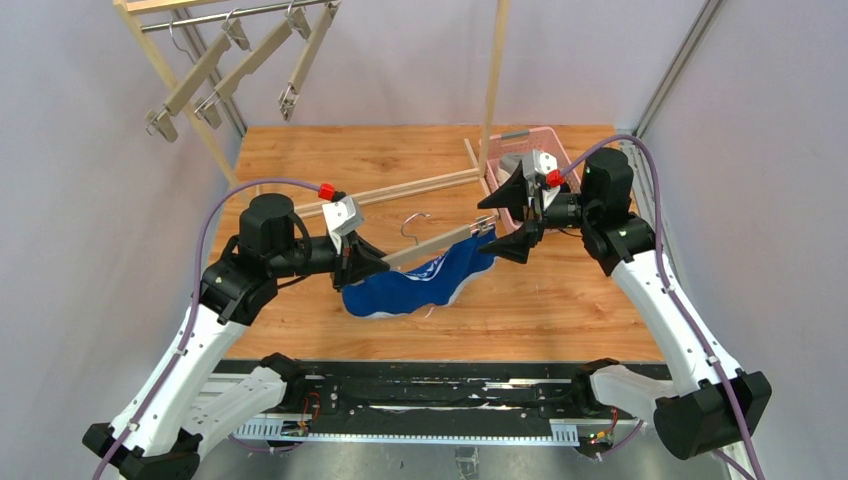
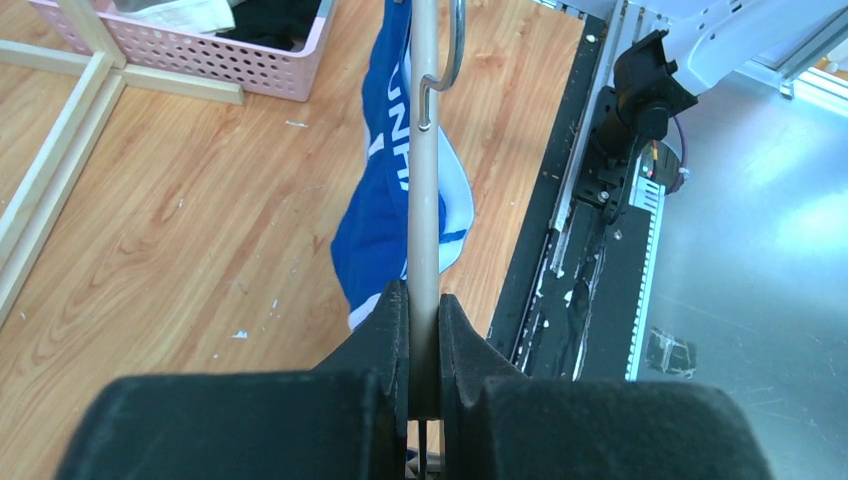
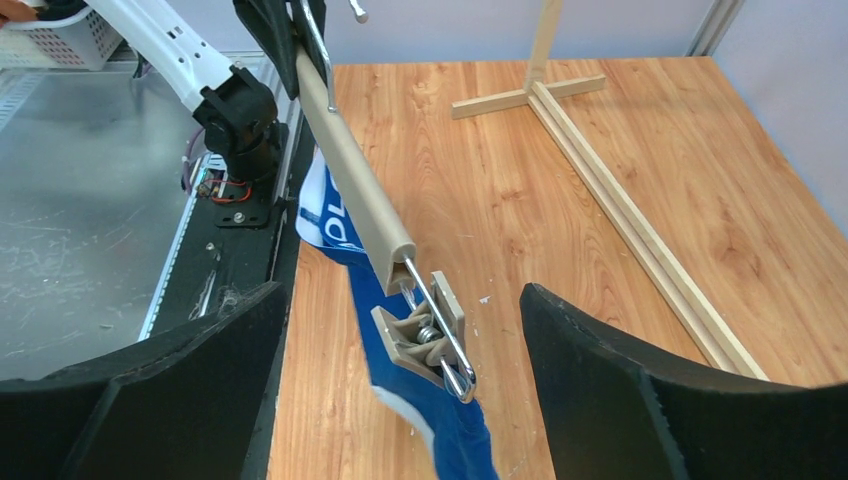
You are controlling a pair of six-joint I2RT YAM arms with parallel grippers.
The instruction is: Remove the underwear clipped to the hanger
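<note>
My left gripper [image 1: 378, 262] is shut on the end of a beige hanger bar [image 1: 428, 247], also clear in the left wrist view [image 2: 424, 200]. Bright blue underwear [image 1: 415, 283] with white lettering hangs from the bar's far clip [image 3: 428, 335] and droops above the table; it also shows in the left wrist view [image 2: 380, 215]. My right gripper [image 1: 503, 222] is wide open on either side of that clip, not touching it. Black underwear [image 2: 268, 22] lies in the pink basket [image 2: 210, 62]. The grey pair is not clearly seen.
A wooden rack [image 1: 478, 150] stands at the back, with three empty clip hangers [image 1: 235, 70] on its rail at top left. The pink basket [image 1: 562, 150] sits behind my right gripper. The rack's floor bars [image 3: 640, 230] cross the table.
</note>
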